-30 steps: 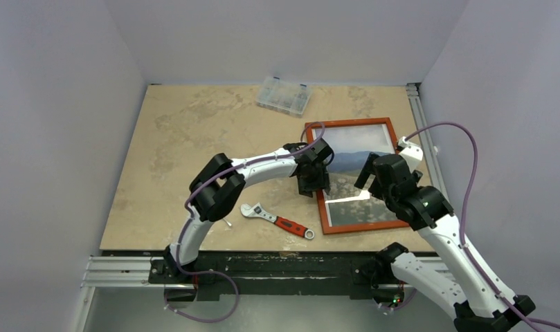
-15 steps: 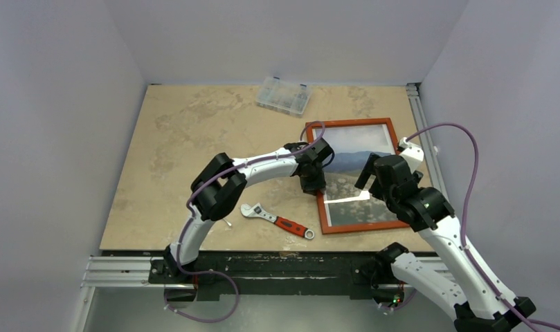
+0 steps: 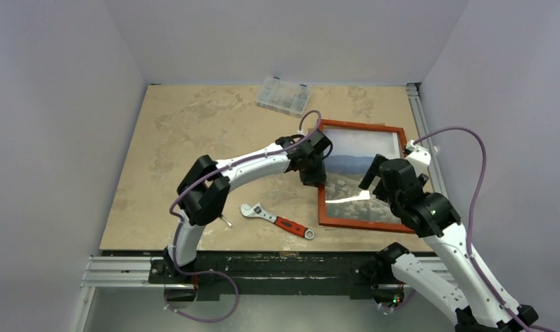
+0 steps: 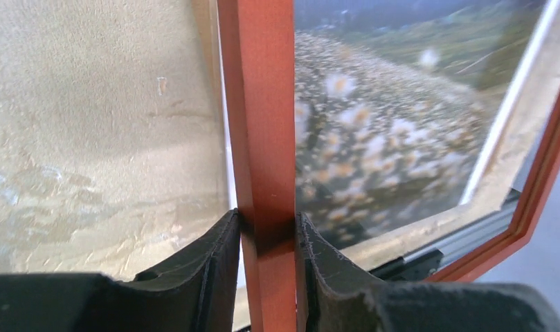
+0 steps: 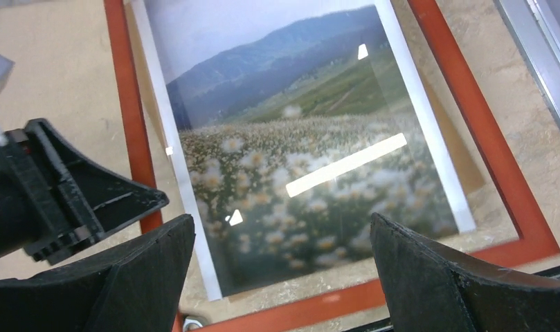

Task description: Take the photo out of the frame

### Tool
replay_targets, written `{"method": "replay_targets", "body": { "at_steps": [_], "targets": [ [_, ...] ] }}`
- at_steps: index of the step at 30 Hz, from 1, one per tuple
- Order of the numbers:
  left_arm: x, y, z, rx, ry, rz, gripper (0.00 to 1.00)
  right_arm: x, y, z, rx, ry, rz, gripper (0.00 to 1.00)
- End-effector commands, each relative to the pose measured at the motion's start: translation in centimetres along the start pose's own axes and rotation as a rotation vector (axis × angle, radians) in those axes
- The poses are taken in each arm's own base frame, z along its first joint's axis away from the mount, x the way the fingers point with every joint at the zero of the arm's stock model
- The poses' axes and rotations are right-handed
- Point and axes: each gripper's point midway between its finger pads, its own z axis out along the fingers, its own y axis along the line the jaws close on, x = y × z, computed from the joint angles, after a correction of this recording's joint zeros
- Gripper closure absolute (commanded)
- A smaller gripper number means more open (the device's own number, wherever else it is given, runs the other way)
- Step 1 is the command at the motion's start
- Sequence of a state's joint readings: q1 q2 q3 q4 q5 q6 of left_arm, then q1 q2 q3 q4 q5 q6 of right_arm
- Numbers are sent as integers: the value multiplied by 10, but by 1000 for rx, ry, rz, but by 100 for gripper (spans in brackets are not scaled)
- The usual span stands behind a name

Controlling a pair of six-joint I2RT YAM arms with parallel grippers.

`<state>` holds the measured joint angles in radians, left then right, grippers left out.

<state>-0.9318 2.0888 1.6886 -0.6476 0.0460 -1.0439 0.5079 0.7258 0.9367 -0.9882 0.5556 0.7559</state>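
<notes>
Top view: large red-orange frame (image 3: 320,207) on the right half of the tan table (image 3: 180,152), mountain-and-meadow photo (image 3: 356,173) showing inside it. On the left rail, the left gripper (image 3: 313,174) clamped tight, likely to raise or steady that side. Over the photo, the right gripper (image 3: 368,190) hovering, spread wide, visibly touching nothing. Red-handled wrench (image 3: 277,220) just beside the frame's near-left corner; clear parts box (image 3: 284,95) well apart at the far edge.

Left wrist view: both black fingers (image 4: 208,263) pressed against the narrow rail (image 4: 263,138), one on each side, pinching the frame. Photo (image 4: 374,138) to the right of the rail, white border askew to the far rail with bare table between, so probably loose rather than seated.

Right wrist view: two broad fingertips (image 5: 145,270) far apart, holding nothing. Photo (image 5: 297,152) lying crooked within the frame opening, glare bars hinting at glazing on top; hard to tell. Probably poised to take the print after lifting of the frame
</notes>
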Motion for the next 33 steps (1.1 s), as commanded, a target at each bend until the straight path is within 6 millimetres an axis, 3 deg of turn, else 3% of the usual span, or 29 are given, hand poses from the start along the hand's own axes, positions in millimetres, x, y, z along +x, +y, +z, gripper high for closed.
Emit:
{"method": "replay_targets", "body": {
  "at_steps": [1, 5, 10, 13, 16, 20, 26, 33],
  "targets": [
    [-23, -48, -69, 188, -101, 62, 100, -19, -8, -9, 24, -75, 58, 5],
    [-28, -55, -80, 200, -111, 87, 100, -24, -10, -13, 32, -94, 78, 5],
    [-28, -51, -68, 185, -83, 92, 100, -21, -3, -10, 10, -74, 81, 3],
    [-26, -46, -61, 184, -70, 84, 100, -8, 12, -2, -14, 4, 85, 1],
    [-24, -43, -58, 188, -62, 81, 100, 2, 44, 9, -106, 78, 118, 1],
    [-20, -42, -54, 197, -47, 73, 100, 14, 72, 42, -136, 206, 159, 1],
    [-17, -40, -45, 211, -28, 57, 100, 7, 98, 99, -229, 342, 300, 2],
    [-18, -40, -39, 239, -15, 64, 100, 11, 133, 156, -362, 453, 277, 4]
  ]
}}
